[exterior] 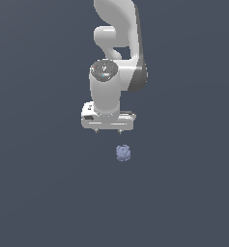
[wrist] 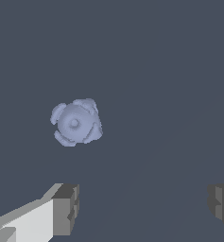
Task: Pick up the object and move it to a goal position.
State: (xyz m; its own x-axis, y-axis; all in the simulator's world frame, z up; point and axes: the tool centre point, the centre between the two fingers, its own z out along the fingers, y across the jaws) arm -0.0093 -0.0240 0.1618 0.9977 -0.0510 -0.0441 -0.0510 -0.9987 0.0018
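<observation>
The object is a small pale blue-grey knobbly lump lying on the dark grey floor, below my white gripper and a little toward the exterior view's right of it. The gripper hangs above the floor, open and empty, its two short fingertips wide apart. In the wrist view the object lies apart from the fingers, outside the gap between them. The gripper's midpoint in the wrist view is over bare floor.
The white arm rises behind the gripper toward the top of the exterior view. The floor is a plain dark grey surface with nothing else on it.
</observation>
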